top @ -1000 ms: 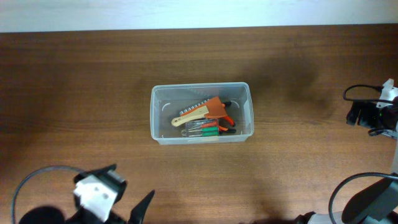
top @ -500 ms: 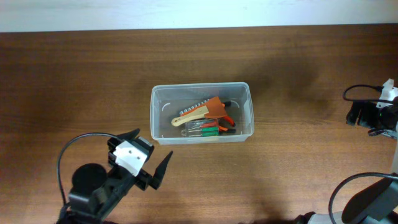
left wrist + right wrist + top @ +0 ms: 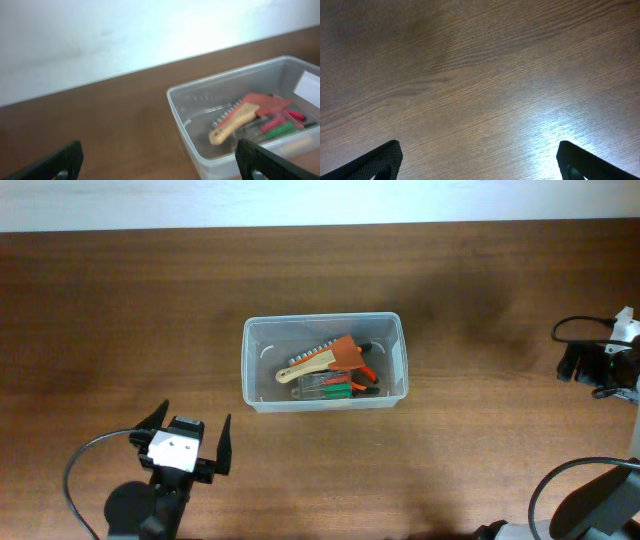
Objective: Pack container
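Hovering at the near left of the brown wooden desk, the left hand is spread wide and empty; the clear rectangular plastic tub, long axis crosswise, sits ahead and rightward, nearer it than the equally spread right hand.

Tools in container; left gripper before it, leftward.
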Motion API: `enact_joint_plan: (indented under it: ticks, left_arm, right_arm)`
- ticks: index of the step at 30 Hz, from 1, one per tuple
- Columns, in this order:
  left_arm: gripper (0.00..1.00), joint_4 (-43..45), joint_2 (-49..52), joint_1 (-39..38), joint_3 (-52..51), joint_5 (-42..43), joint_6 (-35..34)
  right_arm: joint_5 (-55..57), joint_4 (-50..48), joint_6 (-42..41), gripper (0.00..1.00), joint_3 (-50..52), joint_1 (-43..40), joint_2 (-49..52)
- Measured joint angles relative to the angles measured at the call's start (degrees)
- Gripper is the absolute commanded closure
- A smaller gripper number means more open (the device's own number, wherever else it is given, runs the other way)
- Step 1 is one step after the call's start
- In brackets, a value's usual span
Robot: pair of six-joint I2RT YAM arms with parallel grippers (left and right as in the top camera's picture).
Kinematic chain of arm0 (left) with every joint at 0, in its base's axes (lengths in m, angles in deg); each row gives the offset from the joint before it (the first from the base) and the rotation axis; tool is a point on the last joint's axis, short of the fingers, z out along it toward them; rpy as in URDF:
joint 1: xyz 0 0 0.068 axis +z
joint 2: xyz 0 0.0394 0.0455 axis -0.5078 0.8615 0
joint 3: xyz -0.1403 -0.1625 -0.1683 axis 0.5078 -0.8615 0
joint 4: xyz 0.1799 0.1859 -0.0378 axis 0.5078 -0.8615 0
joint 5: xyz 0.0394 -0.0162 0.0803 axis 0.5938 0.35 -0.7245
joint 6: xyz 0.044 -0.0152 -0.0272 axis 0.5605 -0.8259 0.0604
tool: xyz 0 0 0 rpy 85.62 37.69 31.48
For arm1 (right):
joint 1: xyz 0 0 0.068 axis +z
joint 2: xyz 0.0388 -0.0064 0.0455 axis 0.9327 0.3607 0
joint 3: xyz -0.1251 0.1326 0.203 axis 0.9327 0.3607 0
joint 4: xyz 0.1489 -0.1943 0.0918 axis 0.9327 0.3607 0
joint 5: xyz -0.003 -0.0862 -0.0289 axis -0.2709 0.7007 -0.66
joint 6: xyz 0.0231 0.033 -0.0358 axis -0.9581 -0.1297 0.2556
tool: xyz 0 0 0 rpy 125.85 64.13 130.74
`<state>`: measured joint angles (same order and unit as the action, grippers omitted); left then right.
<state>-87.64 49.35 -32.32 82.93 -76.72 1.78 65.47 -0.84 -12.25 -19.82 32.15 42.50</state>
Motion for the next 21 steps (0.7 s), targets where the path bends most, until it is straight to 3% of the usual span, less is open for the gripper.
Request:
enact_joint_plan:
  ticks: [10,21]
  left_arm:
    - [0.01,22.5,-4.9,0.9,-14.6,-0.2,0.4]
    - [0.01,20.8,-8.9,3.5,-18.9,-0.2,0.4]
  right_arm:
    - [0.0,0.0,0.0,0.01,0.0,0.0,0.0]
    - [0.0,0.0,0.0,0.01,0.0,0.0,0.0]
